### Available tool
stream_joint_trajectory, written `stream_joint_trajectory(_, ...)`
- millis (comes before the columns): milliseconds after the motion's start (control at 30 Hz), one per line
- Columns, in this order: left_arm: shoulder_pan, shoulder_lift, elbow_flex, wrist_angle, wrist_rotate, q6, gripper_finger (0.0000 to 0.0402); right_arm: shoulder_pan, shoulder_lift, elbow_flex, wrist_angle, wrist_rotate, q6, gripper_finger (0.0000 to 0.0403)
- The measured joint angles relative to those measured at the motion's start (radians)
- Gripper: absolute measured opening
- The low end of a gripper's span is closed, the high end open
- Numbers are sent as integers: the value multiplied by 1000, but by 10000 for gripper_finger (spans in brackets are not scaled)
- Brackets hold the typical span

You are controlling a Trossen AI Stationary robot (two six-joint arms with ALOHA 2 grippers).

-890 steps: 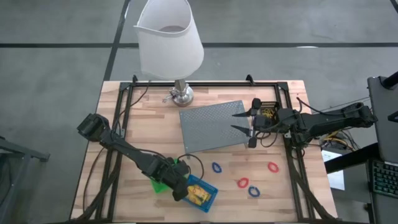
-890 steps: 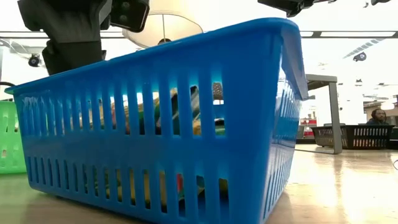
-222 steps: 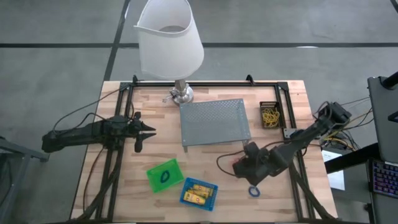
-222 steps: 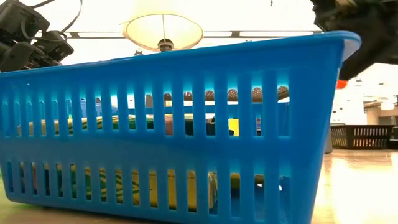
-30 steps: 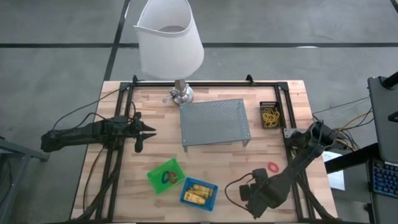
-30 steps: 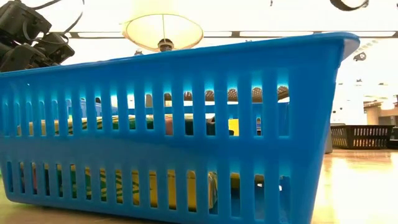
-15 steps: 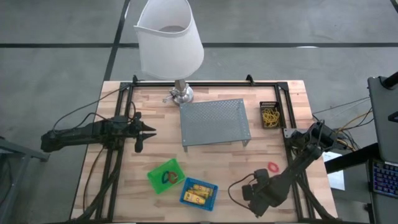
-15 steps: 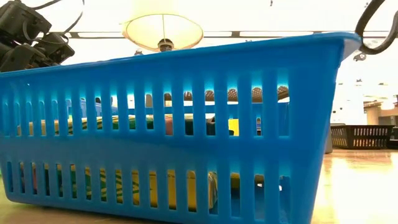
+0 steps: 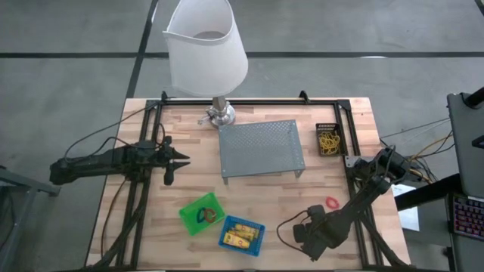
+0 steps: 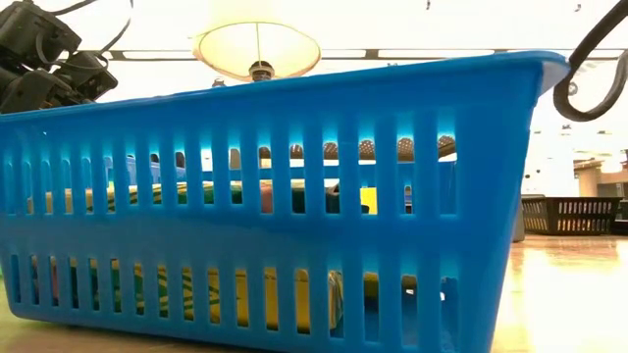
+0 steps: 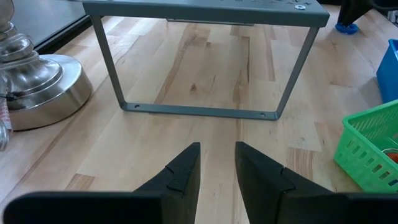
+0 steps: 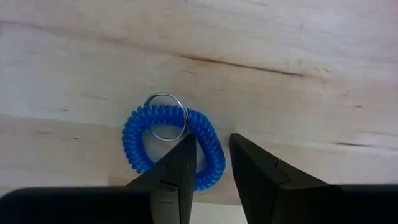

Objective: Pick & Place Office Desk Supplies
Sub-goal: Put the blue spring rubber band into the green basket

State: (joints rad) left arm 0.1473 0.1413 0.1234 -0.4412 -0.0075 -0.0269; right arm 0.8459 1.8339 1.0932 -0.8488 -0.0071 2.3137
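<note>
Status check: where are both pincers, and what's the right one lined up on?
Right pincer open, empty, above blue coiled plastic loop with metal ring, at table's near edge. Left pincer open, idle at left side. Red coiled loop on table. Nothing in the way.

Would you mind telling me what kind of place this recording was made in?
Probably a robotics lab or workshop set up as a mock office desk: a wooden table inside a black frame, a white-shaded lamp, small bins such as the blue bin, and bare concrete floor around.
</note>
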Motion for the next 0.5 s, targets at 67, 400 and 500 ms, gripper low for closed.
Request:
stream_joint_trajectory(67, 0, 0, 0, 0, 0, 0, 106, 0, -2, -7, 11, 2, 0, 94)
stream_joint_trajectory(400, 0, 0, 0, 0, 0, 0, 106, 0, 1, 6, 21, 2, -1, 44)
stream_joint_trajectory(500, 0, 0, 0, 0, 0, 0, 106, 0, 1, 4, 28, 3, -1, 29)
